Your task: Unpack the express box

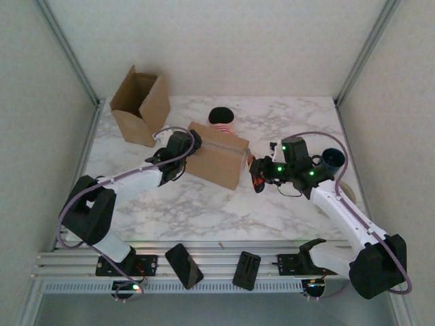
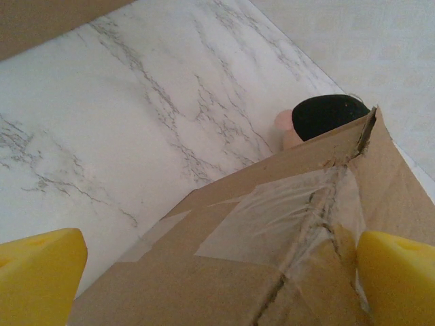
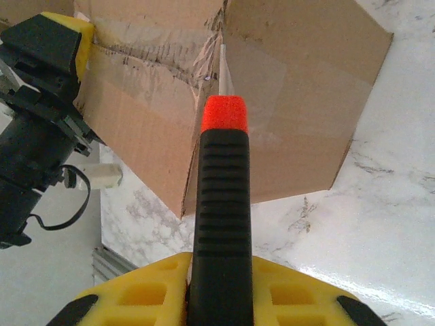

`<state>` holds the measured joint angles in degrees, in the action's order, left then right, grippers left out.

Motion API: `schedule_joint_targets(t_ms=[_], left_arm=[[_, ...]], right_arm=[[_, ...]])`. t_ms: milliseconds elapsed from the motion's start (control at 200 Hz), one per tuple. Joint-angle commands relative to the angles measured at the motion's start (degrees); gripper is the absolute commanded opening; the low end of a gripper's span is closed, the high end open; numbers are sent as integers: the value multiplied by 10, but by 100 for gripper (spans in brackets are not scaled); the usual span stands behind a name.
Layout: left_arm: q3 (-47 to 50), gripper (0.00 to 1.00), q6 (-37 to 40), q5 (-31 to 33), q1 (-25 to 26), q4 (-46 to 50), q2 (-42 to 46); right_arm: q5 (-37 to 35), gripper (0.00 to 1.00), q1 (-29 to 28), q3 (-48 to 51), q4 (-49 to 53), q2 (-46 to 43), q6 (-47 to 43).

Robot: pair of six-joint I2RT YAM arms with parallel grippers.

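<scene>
Surface [image 1: 204, 204] looking slick: box [image 1: 217, 159], sitting mid-surface and taped shut, risking sliding under push.
Left fingers [image 1: 182, 151] standing wide, straddling box's left end, pressing against it, so bracing it.
Right fingers [image 1: 264, 170] squeezing narrow on knife [image 3: 221, 197] handle; handle possibly twisting under load.
Tape [image 2: 272, 217] wrinkling along seam, possibly snagging.
Blade [image 3: 224, 71] meeting seam: going deep risking contents, overrunning risking left fingers.

Brown box [image 1: 217, 161], red-tipped black cutter [image 3: 221, 204]
</scene>
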<state>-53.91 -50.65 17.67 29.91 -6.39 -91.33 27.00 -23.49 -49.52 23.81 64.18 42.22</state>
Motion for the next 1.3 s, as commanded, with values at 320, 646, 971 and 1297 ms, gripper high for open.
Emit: schedule_joint_targets(t_ms=[320,646,971,1297], left_arm=[[28,100,14,12,1,130,-49],[27,100,15,10,1,130,-52],[27,100,14,9,1,130,-54],[27,100,14,9,1,131,-54]], right_arm=[[6,0,6,-16,-13,-5,7],[16,0,5,-17,-21,-13,9],[12,0,5,-9,-24,0,14],[13,0,5,-1,-23,11,20]])
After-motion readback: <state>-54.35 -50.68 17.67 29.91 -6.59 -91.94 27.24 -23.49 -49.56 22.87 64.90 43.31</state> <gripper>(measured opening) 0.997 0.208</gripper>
